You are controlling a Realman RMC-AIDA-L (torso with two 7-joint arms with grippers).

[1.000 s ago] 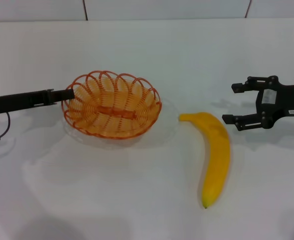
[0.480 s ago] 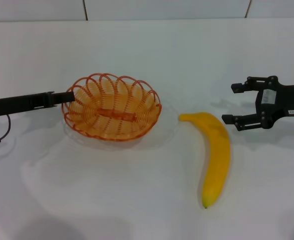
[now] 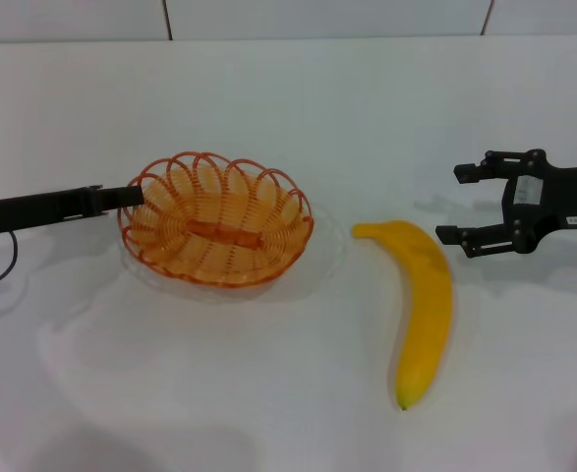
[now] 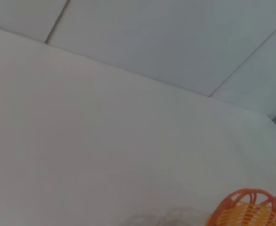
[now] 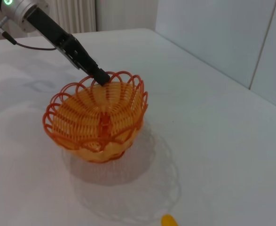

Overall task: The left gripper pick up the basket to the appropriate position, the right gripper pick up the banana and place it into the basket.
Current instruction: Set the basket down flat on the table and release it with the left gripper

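The orange wire basket (image 3: 216, 218) is at the centre left of the white table, held a little above its shadow. My left gripper (image 3: 131, 195) comes in from the left and is shut on the basket's left rim. This also shows in the right wrist view, with the left gripper (image 5: 101, 77) on the raised basket (image 5: 98, 117). The left wrist view shows only a bit of the basket's rim (image 4: 250, 207). The yellow banana (image 3: 421, 305) lies on the table to the right of the basket. My right gripper (image 3: 448, 203) is open and empty, just right of the banana's far end.
The white table (image 3: 288, 98) ends at a pale panelled wall at the back. The banana's tip (image 5: 168, 220) shows at the edge of the right wrist view. Nothing else stands on the table.
My left gripper and the basket have shifted slightly toward me and to the left, and the basket has tilted a little. The banana and the right gripper have not moved.
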